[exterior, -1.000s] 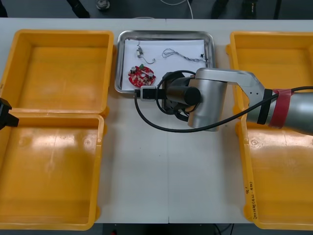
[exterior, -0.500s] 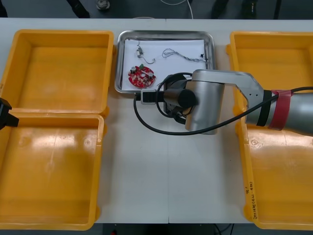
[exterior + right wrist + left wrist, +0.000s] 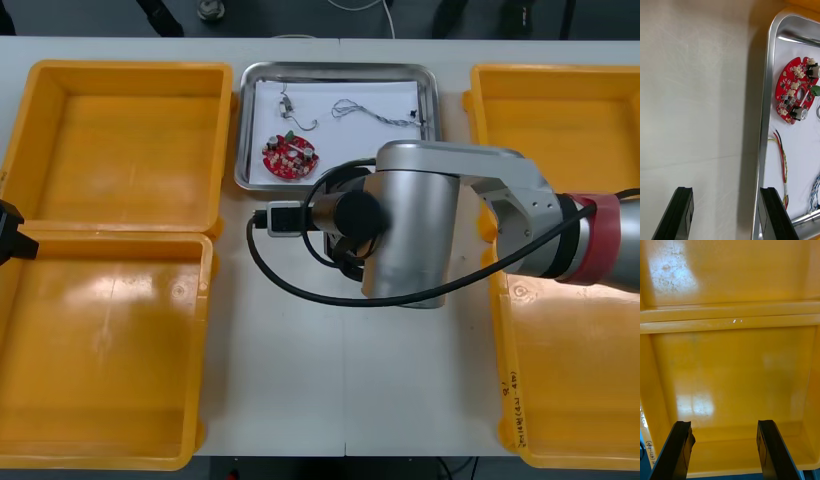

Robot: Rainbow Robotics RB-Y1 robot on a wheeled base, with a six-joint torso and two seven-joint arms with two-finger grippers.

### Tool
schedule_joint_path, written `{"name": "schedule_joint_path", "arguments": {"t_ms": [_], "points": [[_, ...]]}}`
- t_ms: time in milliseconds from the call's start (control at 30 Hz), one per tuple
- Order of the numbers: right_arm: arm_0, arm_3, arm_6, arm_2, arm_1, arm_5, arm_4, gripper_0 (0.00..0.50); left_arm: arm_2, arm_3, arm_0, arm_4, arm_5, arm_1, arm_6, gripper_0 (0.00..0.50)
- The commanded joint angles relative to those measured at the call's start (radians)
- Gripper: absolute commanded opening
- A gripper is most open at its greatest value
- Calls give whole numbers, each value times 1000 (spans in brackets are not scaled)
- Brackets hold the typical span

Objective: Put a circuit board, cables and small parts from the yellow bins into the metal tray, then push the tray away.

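We note the right tool point(image 3: 725, 193), apart and empty, over the bench point(image 3: 696, 93) at the rim of the metal tray point(image 3: 765, 112). The red circuit board point(image 3: 795, 90) and a red and yellow cable point(image 3: 782, 157) lie in the tray. The left tool point(image 3: 723, 425), also apart, hangs over a yellow bin point(image 3: 733, 371).

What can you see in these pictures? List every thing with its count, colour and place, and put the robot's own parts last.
table: 1, light, under everything
bins: 4, yellow, two at each side of the table
tray: 1, metal, white inside, between the far bins
board: 1, red, round, in the tray's near left part
red-yellow cable: 1, in the tray beside the board
blue-white cable: 1, twisted, in the tray's far right part
right arm: 1, grey, red band, over the table near the tray
left end effector: 1, black, open, over the left bins
right end effector: 1, black, open, at the tray's near rim
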Motion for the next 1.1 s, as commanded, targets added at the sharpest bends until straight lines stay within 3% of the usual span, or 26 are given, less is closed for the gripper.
{"name": "schedule_joint_path", "arguments": {"t_ms": [33, 333, 567, 733, 900, 1100], "points": [[105, -137, -28, -162, -25, 101, -9, 500, 28, -15, 16, -6, 6, 46, -52, 500], [329, -384, -63, -398, -26, 366, -7, 500, 28, -15, 16, -6, 6, 46, -52, 500], [548, -610, -186, -636, -37, 570, -10, 500, 28, -15, 16, -6, 6, 46, -52, 500], [665, -677, -259, -821, -37, 583, -59, 500, 28, -15, 16, -6, 6, 46, -52, 500], [769, -683, -347, -1067, -40, 583, -159, 500, 28, -15, 16, -6, 6, 46, -52, 500], [841, -608, -431, -1308, -54, 583, -271, 500, 28, -15, 16, -6, 6, 46, -52, 500]]}}
